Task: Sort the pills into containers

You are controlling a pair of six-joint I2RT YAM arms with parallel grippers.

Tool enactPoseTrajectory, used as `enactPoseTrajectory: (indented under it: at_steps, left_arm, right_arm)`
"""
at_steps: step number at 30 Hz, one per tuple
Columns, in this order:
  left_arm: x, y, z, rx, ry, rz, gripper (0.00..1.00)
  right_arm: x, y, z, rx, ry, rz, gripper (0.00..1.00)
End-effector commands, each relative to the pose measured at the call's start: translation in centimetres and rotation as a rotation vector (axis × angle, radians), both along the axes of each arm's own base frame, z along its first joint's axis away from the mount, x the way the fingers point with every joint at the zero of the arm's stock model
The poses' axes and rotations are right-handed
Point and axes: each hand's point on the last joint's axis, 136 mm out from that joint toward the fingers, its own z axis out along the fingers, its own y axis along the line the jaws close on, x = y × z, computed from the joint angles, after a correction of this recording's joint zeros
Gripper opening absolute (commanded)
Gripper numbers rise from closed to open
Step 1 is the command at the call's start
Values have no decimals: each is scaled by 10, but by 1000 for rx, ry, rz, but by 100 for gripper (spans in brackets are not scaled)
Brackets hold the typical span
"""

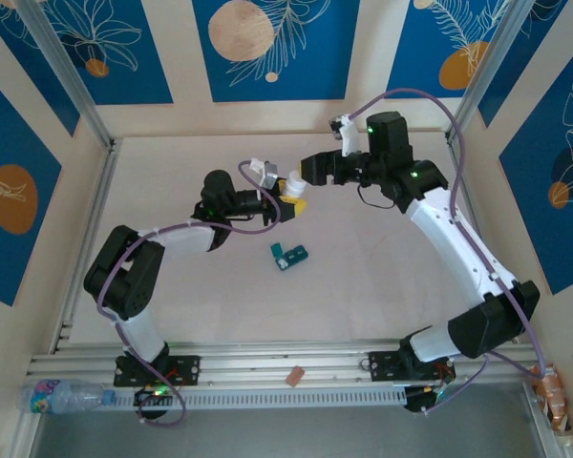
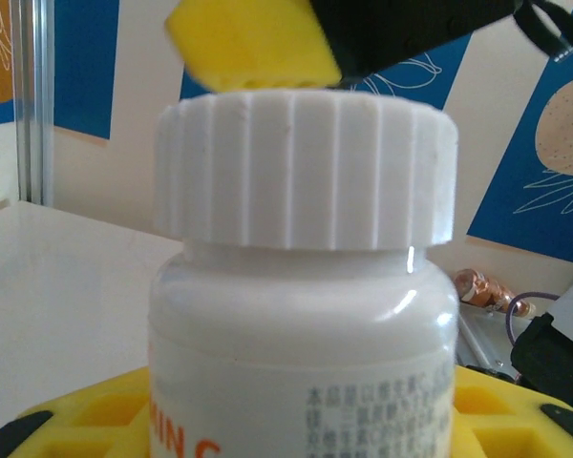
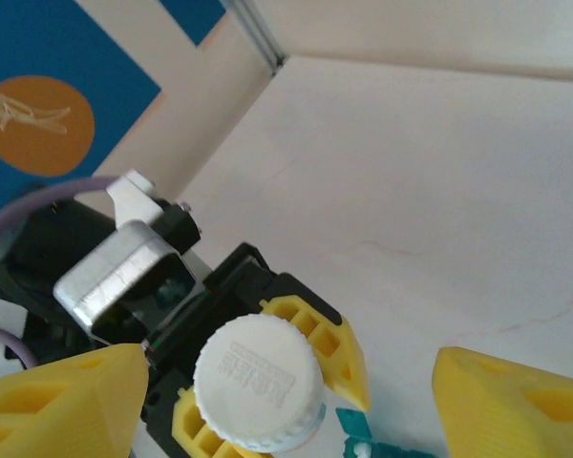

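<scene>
Although the pale, smooth surface point(image 1: 382, 286) is the broadest thing before us, we take the small white plastic bottle point(image 2: 306, 315) as our mark and place everything else from it.

The left claw point(image 1: 288, 197) grips the bottle low on its body. Its yellow, waffle-ribbed fingers point(image 2: 105, 420) are pressed to either side and hold the bottle upright, clear of the surface. The right claw point(image 3: 286, 382) hangs directly over the bottle's top, its yellow wedge-shaped fingers point(image 3: 67, 401) spread wide on either side and holding nothing.

The bottle is glossy and round-shouldered, with small printed text on its label. The small teal-green plastic pill organiser point(image 1: 289, 255), a short strip of square compartments, lies flat on the surface near the bottle, on the side towards the arm bases. The white ribbed plastic screw cap point(image 3: 258, 382) sits on the bottle's neck, and its flat top carries embossed lettering.

We judge the step in hand to be screwing the cap back on, with pills already in the organiser's open compartment. Next, the right claw must close squarely on the cap's ribs and twist while the left holds firm.
</scene>
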Motion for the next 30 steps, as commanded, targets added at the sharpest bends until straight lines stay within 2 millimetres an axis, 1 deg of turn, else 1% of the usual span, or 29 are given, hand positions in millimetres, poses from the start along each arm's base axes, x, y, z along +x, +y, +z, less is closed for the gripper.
enactPoseTrajectory:
  at_steps: [1, 4, 6, 10, 16, 18, 22, 25, 30]
  left_arm:
    - [-8, -2, 20, -22, -41, -47, 0]
    - [-8, -2, 21, -21, -39, -48, 0]
    - [-8, -2, 21, -21, -40, -49, 0]
    - [-9, -2, 23, -22, -40, -50, 0]
    - [-10, -2, 25, -22, -43, -55, 0]
    - [-10, -2, 27, -24, -47, -56, 0]
    - [-9, -2, 28, -25, -49, -55, 0]
    - [-10, -2, 29, -26, -49, -57, 0]
    - [-8, -2, 29, -29, -51, -45, 0]
  right_arm:
    - [-12, 15, 7, -20, -24, 107, 78]
    - [-13, 23, -1, -55, -14, 128, 76]
    - [-12, 26, -4, -71, -10, 129, 74]
    - [-9, 25, -10, -84, -3, 113, 66]
    - [-5, 24, -13, -96, 2, 104, 62]
    - [-5, 24, -16, -102, 8, 103, 58]
    - [-5, 25, -21, -109, 20, 106, 57]
    - [-6, 24, -23, -108, 26, 100, 47]
    - [-7, 23, -32, -90, 71, 34, 36]
